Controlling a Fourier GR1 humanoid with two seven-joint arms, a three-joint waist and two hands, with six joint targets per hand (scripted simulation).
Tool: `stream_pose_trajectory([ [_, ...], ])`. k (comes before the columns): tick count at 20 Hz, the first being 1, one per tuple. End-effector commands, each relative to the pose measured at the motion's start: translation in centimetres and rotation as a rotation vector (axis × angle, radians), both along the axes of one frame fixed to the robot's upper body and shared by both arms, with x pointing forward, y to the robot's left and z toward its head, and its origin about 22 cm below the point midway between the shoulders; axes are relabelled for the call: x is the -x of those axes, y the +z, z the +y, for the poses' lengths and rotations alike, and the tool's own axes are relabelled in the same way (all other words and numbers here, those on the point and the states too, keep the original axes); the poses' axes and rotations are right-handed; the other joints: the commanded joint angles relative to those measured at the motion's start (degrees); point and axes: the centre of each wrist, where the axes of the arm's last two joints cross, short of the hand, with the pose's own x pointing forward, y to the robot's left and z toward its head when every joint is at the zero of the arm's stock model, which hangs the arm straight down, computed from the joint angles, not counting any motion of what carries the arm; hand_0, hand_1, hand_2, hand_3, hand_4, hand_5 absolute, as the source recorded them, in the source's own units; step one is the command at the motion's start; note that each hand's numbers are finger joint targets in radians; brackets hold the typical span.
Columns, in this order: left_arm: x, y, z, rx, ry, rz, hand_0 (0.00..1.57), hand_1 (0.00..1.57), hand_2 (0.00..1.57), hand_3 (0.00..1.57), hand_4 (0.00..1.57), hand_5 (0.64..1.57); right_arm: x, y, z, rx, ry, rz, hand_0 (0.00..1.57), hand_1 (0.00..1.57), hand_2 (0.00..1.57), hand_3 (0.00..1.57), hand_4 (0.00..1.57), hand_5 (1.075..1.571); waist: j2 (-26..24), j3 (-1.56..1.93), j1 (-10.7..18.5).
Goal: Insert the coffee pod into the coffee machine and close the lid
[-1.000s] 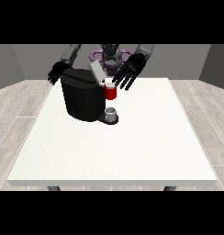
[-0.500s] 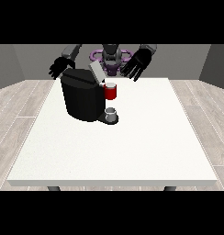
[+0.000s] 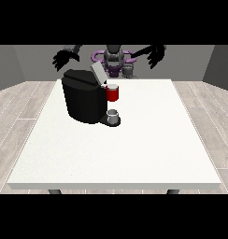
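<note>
Both robot hands, view's left (image 3: 64, 58) and right (image 3: 155, 55), splayed, hold nothing; machine (image 3: 84, 95) lid (image 3: 97, 73) up at worktop's (image 3: 134, 140) 11 o'clock.

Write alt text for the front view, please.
A black coffee machine stands on a white table, lid raised, a red thing at the machine. Behind, both robot hands hang raised, apart, holding nothing.

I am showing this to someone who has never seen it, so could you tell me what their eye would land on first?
Most likely the black coffee machine on the left half of the white table, its lid tilted up, with a red thing at the machine on its front. Next, the robot's two black hands, raised apart above the table's far edge, one at the view's left and one at the view's right.
</note>
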Motion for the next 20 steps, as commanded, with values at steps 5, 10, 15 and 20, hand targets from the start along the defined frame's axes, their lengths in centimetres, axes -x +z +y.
stream_pose_trajectory([
  [5, 3.9, -6.9, 0.9, 0.255, 0.069, 0.160, 0.00, 0.00, 0.00, 0.00, 0.23, 1.571, -0.7, 3.6, -1.0, 0.047, 0.149, -0.013, 0.00, 0.00, 0.00, 0.00, 0.12, 1.571, -8.1, -0.01, 4.1],
  [10, 4.3, -6.9, -0.8, 0.298, 0.030, 0.156, 0.00, 0.00, 0.00, 0.00, 0.00, 1.571, -2.8, 5.9, -0.6, 0.018, 0.147, -0.085, 0.00, 0.00, 0.00, 0.00, 0.00, 1.571, -6.1, 0.05, 8.6],
  [15, 6.4, -8.7, -0.6, 0.381, 0.034, 0.162, 0.00, 0.00, 0.00, 0.00, 0.06, 1.571, -3.6, 6.9, 0.2, 0.085, 0.207, -0.070, 0.00, 0.00, 0.00, 0.00, 0.00, 1.571, -6.4, 0.05, 11.4],
  [20, 8.0, -9.1, -0.5, 0.405, 0.029, 0.129, 0.00, 0.00, 0.00, 0.00, 0.00, 1.571, -4.1, 6.8, 0.1, 0.119, 0.251, -0.094, 0.00, 0.00, 0.00, 0.00, 0.22, 1.571, -3.7, 0.05, 13.0],
])
